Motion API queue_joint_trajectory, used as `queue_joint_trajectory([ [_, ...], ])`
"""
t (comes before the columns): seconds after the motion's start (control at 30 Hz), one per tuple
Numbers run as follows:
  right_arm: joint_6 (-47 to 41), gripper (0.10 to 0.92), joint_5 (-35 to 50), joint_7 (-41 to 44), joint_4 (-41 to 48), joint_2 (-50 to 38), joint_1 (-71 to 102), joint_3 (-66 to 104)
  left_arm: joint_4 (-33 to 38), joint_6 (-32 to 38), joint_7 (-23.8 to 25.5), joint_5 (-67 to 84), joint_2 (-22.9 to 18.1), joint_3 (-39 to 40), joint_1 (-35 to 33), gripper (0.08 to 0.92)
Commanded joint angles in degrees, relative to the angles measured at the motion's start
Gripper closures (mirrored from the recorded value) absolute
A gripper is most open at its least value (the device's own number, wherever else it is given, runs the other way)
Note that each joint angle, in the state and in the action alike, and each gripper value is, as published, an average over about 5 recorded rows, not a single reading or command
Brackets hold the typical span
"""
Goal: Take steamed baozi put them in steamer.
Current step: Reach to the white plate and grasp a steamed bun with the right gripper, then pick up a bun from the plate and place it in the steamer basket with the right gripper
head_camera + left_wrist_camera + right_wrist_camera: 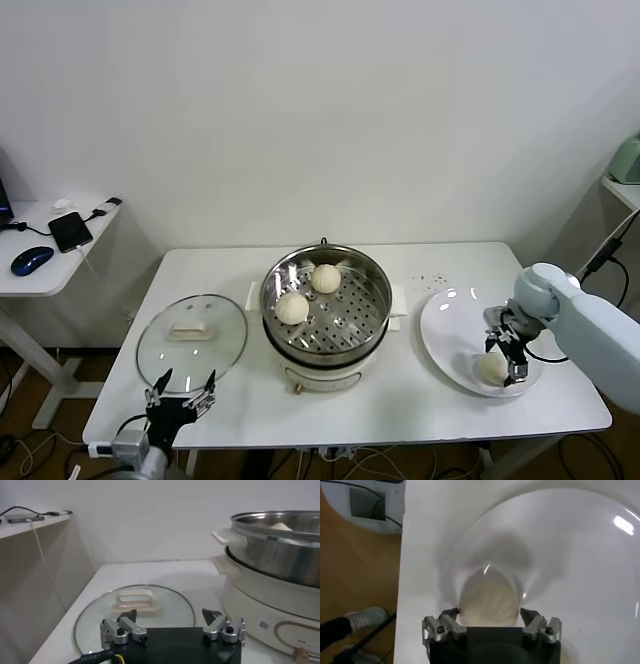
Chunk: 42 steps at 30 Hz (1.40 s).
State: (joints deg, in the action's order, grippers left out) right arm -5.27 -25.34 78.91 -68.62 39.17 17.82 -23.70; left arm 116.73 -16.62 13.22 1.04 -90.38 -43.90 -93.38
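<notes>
Right gripper [503,352]: poised directly over one of the two buns [491,369] on the plate [450,315], jaws spread and straddling it, one on either side; no contact is evident, so nothing is grasped yet.
Key relation: the bun lies straight below and between the jaws, so the coming move is judged to be a short descent and a closing. The bun is round, with no long axis to be aligned.
Bun condition: cream-white, smooth, domed, undamaged as far as is visible.
Steamer [326,302]: well away from the right gripper, toward the robot's left, at the desk [450,410] centre. Two buns [310,293] are already seated on its perforated tray, side by side.
Nearer arm: the right, by a wide margin.
Left gripper [180,399]: parked at the near desk edge, jaws released and empty, with the glass lid [192,338] just beyond it.
Progress: judged partly done; four buns are visible.
Risk: soft dough may be dented by a hard clench.
</notes>
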Motion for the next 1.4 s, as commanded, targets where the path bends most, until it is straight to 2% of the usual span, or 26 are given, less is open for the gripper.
queue_joint_trajectory([
  [0.03,0.08,0.248,-0.05,-0.26,0.39,0.18,0.19,0.31,-0.12,-0.03,0.02,0.05,-0.03,0.09,0.08,0.177],
  [0.27,-0.99,0.441,2.33,-0.57,-0.16,-0.33,-1.77,0.51,-0.35,-0.01,0.01,-0.03,0.02,0.20,0.29,0.177],
  [0.37,-1.77,0.482,4.41,-0.26,-1.41,-1.29,-5.58,-1.18,-0.34,0.01,-0.01,-0.10,0.02,0.33,0.45,0.177],
  [0.63,-4.24,0.491,14.32,1.49,-2.03,0.02,-31.03,-18.33,-0.52,0.22,-0.86,-1.19,-0.50,0.20,2.03,0.177],
  [0.83,-6.53,0.491,25.28,3.13,1.17,10.62,-49.87,-30.42,-0.82,1.43,-2.57,-4.42,-1.12,0.38,2.29,0.177],
  [1.0,-5.78,0.491,35.22,3.95,6.03,21.04,-57.51,-35.02,-0.24,1.71,-2.90,-4.82,-1.53,0.46,2.30,0.177],
  [1.1,1.80,0.491,45.24,0.91,7.69,25.52,-59.76,-39.94,0.37,1.62,-2.81,-4.09,-1.68,0.49,2.34,0.177],
  [1.17,10.70,0.491,52.89,-2.60,7.62,27.56,-61.43,-45.73,0.87,1.50,-2.74,-3.58,-1.87,0.41,2.34,0.177],
  [1.23,18.69,0.491,56.61,-5.20,6.20,28.45,-62.48,-50.58,1.34,1.42,-2.71,-3.34,-2.13,0.29,2.35,0.177],
  [1.3,26.44,0.489,54.79,-6.70,4.00,28.85,-62.64,-53.54,1.65,1.39,-2.71,-3.19,-2.35,0.21,2.41,0.177],
  [1.4,37.37,0.488,45.83,-8.40,2.15,29.73,-61.09,-54.30,1.93,1.43,-2.77,-2.96,-2.60,0.18,2.45,0.177],
])
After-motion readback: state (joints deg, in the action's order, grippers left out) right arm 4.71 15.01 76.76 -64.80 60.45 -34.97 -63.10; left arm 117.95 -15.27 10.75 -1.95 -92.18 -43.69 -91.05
